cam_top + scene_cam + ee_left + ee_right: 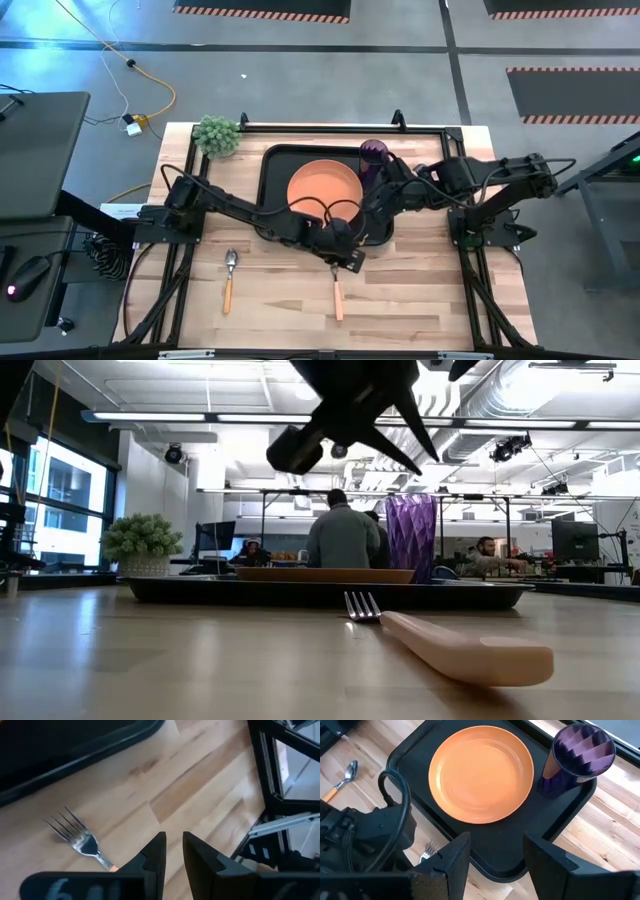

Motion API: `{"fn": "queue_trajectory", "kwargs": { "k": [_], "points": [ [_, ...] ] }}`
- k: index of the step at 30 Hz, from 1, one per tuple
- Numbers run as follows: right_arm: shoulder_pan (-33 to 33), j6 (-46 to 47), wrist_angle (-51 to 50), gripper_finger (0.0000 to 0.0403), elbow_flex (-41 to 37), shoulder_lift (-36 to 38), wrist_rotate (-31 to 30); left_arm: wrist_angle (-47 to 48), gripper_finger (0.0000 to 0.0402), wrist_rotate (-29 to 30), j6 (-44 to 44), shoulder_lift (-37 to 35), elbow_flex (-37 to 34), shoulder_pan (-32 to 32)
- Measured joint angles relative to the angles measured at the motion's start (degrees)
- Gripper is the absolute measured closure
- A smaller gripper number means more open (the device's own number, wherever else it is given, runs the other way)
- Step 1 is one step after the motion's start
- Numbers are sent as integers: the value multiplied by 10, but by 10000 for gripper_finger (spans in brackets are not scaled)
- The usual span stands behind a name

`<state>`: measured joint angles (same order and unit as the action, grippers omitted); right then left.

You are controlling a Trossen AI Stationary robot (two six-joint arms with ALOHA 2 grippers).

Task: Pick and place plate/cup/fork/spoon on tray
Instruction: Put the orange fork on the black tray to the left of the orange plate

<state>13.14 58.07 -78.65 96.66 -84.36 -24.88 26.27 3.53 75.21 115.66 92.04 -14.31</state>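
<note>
The black tray [272, 170] lies at the table's far middle. The orange plate [322, 188] rests flat in it, and the purple cup [373, 155] stands upright in its far right corner. The fork [337, 290] lies flat on the wood just near of the tray, tines [75, 834] toward the tray. The spoon [229, 276] lies to the fork's left. My left gripper [173, 845] hovers above the fork's tine end, with a narrow gap between its fingers and nothing in it. My right gripper [495, 855] hangs open over the tray's near right part.
A small green plant [218, 135] stands at the tray's far left corner. A black frame rail [420, 130] runs along the table's far edge. Bare wood lies near of the tray, around the fork and the spoon. People sit in the room beyond the table.
</note>
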Motion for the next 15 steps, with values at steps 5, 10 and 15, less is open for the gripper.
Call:
{"fn": "queue_trajectory", "kwargs": {
  "k": [5, 10, 15],
  "points": [
    [9, 5, 0, 230, 0, 0, -2, 13, 349, 0, 12, 15, -1, -9],
    [12, 16, 0, 230, 0, 0, -2, 9, 343, -21, 24, 28, 0, -15],
    [12, 17, -1, 230, 0, 0, -7, 0, 325, -47, 26, 37, 0, -19]
  ]
}}
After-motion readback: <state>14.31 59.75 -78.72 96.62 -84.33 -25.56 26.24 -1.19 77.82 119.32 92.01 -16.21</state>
